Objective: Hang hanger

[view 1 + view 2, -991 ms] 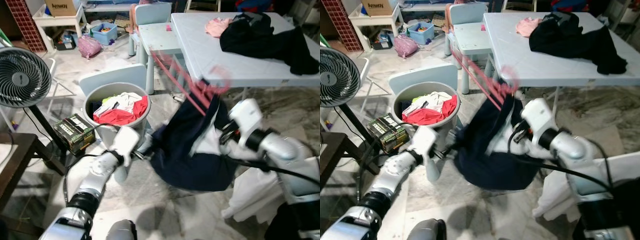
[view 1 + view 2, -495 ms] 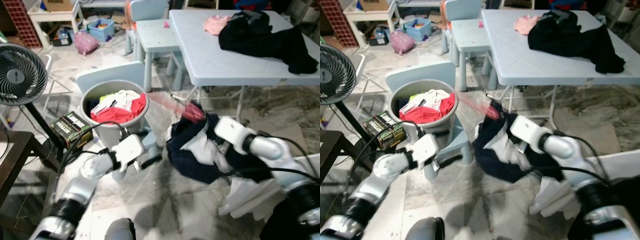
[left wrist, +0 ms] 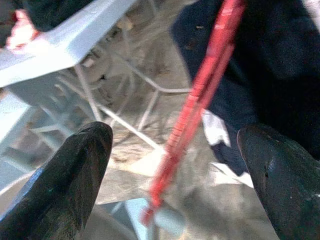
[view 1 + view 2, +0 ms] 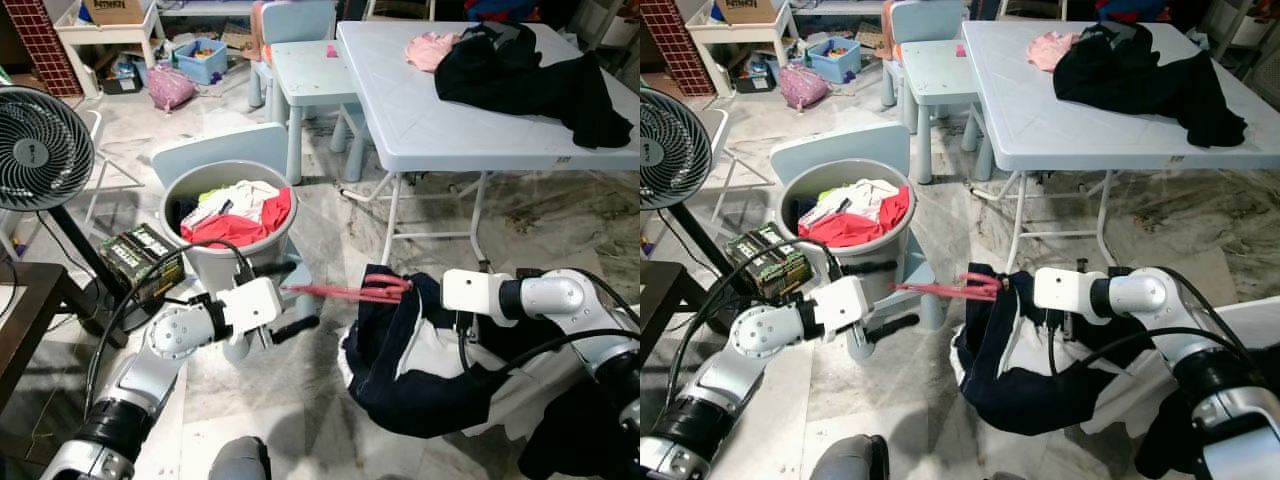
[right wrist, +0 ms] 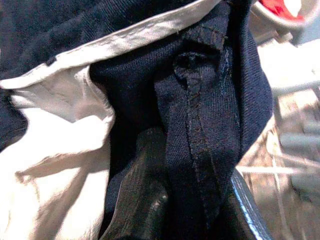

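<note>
Left eye view: the red hanger [image 4: 350, 291] lies nearly level above the floor [image 4: 300, 400], between the two arms. One end is buried in the navy garment [image 4: 410, 370] with a white lining, which hangs from the right arm; the other end points at the left gripper [image 4: 300, 308].

The left gripper reaches toward the hanger from beside the grey bin [image 4: 225, 250] of clothes. In the left wrist view its fingers [image 3: 65, 185] stand wide apart, and the hanger [image 3: 200, 100] runs through the gap between them, touching neither, with the garment [image 3: 270, 65] behind it.

The right gripper [image 5: 175, 200] is wrapped in the garment [image 5: 200, 125]. In the right wrist view one black finger [image 5: 142, 195] presses against a folded seam of navy cloth; whether the fingers are clamped on the cloth I cannot tell.

Behind, a black garment [image 4: 530, 75] and a pink cloth [image 4: 432, 48] lie at the far end of the table [image 4: 440, 130]. A fan [image 4: 40, 150] stands beside the bin, on the robot's left.
</note>
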Controlling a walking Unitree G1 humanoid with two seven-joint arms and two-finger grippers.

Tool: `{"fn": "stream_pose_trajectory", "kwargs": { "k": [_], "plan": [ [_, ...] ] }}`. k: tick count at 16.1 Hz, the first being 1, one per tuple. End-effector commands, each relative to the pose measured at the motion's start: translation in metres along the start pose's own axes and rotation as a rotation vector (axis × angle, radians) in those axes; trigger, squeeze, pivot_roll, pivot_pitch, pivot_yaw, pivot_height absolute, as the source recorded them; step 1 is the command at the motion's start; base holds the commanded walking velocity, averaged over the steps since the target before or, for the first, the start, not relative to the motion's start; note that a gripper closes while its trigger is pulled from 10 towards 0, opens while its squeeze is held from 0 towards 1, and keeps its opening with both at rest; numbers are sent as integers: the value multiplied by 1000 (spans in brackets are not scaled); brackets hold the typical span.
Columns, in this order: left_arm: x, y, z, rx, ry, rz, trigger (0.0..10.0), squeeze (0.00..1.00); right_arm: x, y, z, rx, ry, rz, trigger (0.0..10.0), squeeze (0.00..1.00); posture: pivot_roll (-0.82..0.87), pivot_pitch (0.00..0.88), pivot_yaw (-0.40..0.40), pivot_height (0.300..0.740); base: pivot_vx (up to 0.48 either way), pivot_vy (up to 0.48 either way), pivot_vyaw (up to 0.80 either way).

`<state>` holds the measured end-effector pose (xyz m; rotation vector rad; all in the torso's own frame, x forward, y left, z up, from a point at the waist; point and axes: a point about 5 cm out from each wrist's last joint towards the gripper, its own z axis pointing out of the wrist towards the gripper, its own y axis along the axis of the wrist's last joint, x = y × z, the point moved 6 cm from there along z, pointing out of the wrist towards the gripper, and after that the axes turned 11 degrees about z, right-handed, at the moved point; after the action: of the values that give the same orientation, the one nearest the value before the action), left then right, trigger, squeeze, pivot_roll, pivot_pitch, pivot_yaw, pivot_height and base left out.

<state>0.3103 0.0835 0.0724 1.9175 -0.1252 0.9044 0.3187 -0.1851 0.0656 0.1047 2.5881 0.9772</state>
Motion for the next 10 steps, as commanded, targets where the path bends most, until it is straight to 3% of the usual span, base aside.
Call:
{"fn": "stream_pose_trajectory", "kwargs": {
  "k": [1,3,4,5,6,7,10],
  "plan": [
    [6,-4,1,18,18,-10,10000,0,1,19,-1,-73,55,-47,10000,0,-19,23,-51,740,0,0,0],
    [6,-1,7,-4,10,-11,10000,0,7,34,-2,-128,113,-48,10000,0,-31,29,-46,740,0,0,0],
    [1,1,10,-19,-29,-28,6157,0,11,36,-3,-129,141,-53,10000,0,-34,30,-45,740,0,0,0],
    [0,1,11,-24,-42,-30,6157,0,11,36,-4,-128,149,-55,10000,0,-36,31,-41,740,0,0,0],
    [-1,5,14,-44,-59,-52,2000,0,11,37,-4,-130,147,-62,10000,0,-39,31,-38,740,0,0,0],
    [-4,10,17,-74,-101,-95,0,0,10,37,-4,-128,145,-70,10000,0,-43,34,-34,740,0,0,0],
    [-12,13,23,-90,-192,-117,0,0,12,41,-2,-127,169,-84,10000,0,-43,41,-26,740,0,0,0]
  ]
}}
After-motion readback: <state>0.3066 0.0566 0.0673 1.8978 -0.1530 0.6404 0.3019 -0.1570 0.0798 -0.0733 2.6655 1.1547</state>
